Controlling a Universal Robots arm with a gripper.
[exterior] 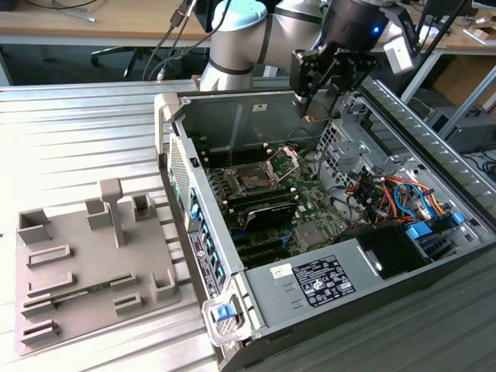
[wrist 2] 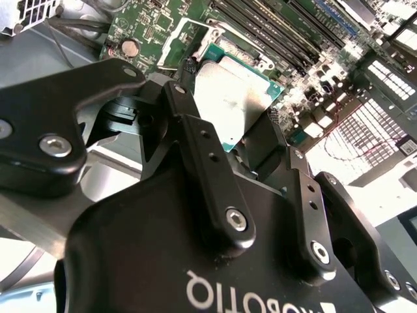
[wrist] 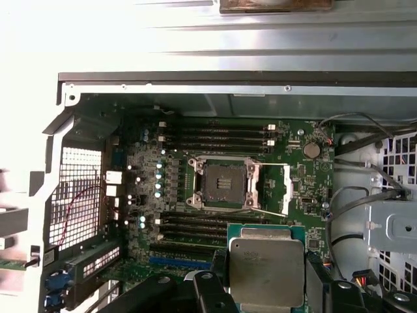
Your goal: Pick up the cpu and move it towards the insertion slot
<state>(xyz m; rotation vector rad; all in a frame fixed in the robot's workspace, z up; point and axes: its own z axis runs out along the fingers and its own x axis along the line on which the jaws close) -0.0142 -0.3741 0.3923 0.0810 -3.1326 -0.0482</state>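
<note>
My gripper (exterior: 315, 115) hangs over the open computer case, shut on the cpu (exterior: 315, 118). In both wrist views the cpu (wrist 2: 228, 104) (wrist: 267, 270) shows as a flat square chip with a pale silver top, clamped at its edges between the black fingers (wrist 2: 189, 111). The insertion slot (exterior: 253, 180) lies below and toward the exterior view's left of the gripper. It is a square socket with a dark centre (wrist: 221, 184) on the green motherboard, and its metal plate (exterior: 284, 160) is hinged open. The cpu is held in the air, apart from the socket.
Long black RAM slots (wrist: 215, 134) flank the socket. A metal drive cage (exterior: 345, 136) and bundled cables (exterior: 387, 194) crowd the case on the exterior view's right. A grey tray (exterior: 77, 256) holding a green memory stick (exterior: 70, 295) sits outside the case at the left.
</note>
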